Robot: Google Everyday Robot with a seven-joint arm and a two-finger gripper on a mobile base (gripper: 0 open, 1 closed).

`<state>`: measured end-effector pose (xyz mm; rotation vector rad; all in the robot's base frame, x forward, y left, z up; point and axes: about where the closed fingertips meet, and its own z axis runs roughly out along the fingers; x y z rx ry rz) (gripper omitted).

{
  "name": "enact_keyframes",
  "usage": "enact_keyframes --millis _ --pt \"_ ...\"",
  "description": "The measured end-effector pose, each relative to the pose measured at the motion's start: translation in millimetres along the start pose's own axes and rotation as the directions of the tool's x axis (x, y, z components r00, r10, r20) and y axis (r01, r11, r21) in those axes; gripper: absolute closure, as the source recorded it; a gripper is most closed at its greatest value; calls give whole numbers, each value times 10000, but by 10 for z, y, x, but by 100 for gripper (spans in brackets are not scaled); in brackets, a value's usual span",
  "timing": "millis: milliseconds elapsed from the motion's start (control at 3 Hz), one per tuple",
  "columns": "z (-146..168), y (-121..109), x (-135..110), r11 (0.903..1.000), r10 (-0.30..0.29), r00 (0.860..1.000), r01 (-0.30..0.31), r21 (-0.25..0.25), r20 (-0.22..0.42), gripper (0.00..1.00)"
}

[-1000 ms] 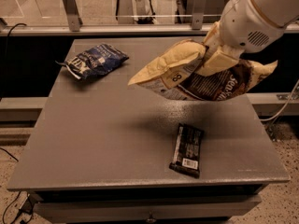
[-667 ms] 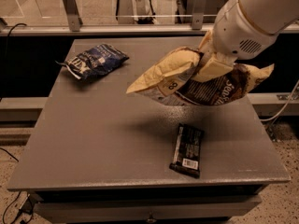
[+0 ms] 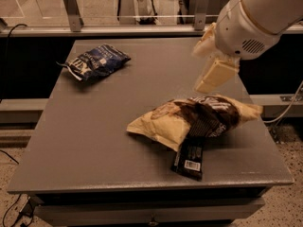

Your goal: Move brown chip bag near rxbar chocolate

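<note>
The brown chip bag (image 3: 194, 120), tan with a dark brown panel, lies flat on the grey table (image 3: 94, 126) at the right. It overlaps the top end of the rxbar chocolate (image 3: 189, 159), a small dark bar with a white label near the table's front edge. My gripper (image 3: 208, 63) hangs above and behind the bag, clear of it. Its fingers (image 3: 215, 75) are spread apart and hold nothing.
A dark blue snack bag (image 3: 96, 61) lies at the table's back left. A rail with metal posts (image 3: 71, 6) runs behind the table. The table's right edge is close to the chip bag's end.
The chip bag was held in the air in the gripper. It now lies on the table over the bar's end, and the gripper has let go.
</note>
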<state>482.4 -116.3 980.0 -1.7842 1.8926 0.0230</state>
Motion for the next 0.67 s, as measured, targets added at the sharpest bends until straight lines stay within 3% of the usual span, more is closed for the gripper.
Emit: enact_keyframes --millis 333,667 --pt "-9 3 -17 10000 -30 10000 30 20 3 0" --pt "-9 3 -17 10000 -30 10000 30 20 3 0"
